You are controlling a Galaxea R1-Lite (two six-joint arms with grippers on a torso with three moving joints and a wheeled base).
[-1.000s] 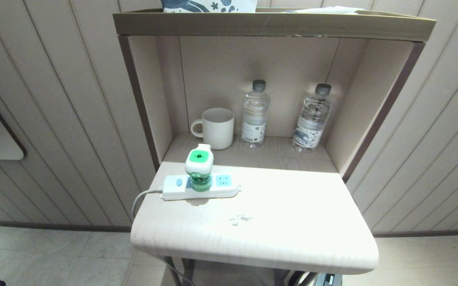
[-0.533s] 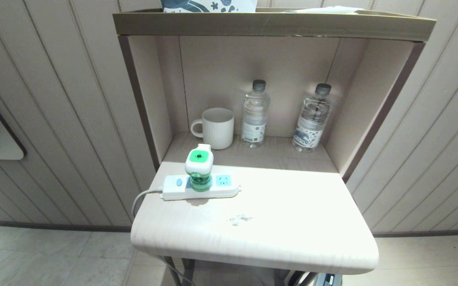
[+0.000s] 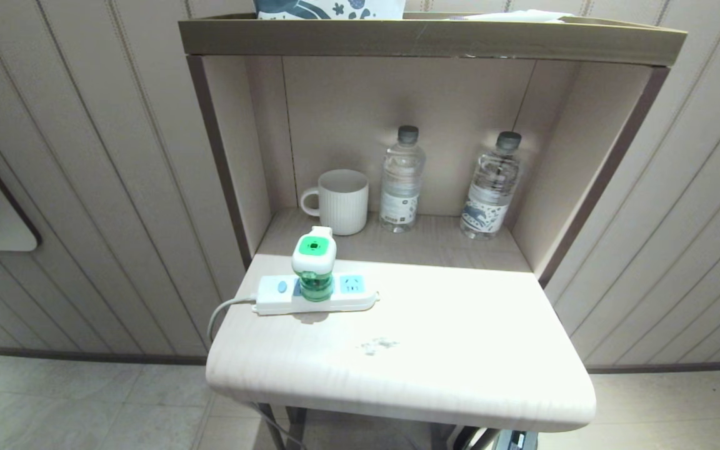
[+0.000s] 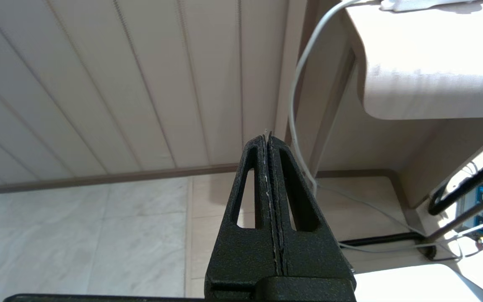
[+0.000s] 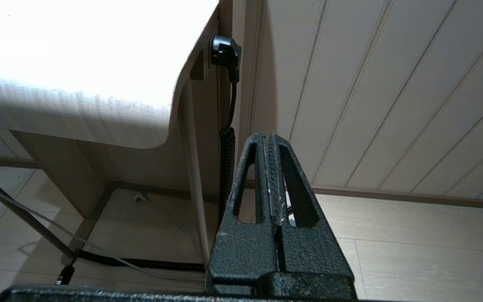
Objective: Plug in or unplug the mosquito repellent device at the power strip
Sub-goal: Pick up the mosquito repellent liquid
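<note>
Reads as a bedroom or hotel-style guest room, domestic rather than industrial. Walls (image 3: 679, 237) are clad in pale grooved panelling with a dark skirting strip along pale tiled floor (image 3: 85, 406). Against the wall stands a bedside-type unit (image 3: 397, 381): light wood-grain top, open niche behind, tray-like shelf above. In the niche, a white ribbed mug (image 3: 342, 201) at far left and two sealed water bottles (image 3: 402, 178) to its right, the sort of set laid out for a guest. On the near left of the top, a white power strip (image 3: 316, 294) carries a green mosquito repellent device (image 3: 314, 265). Cables trail beneath the unit.
</note>
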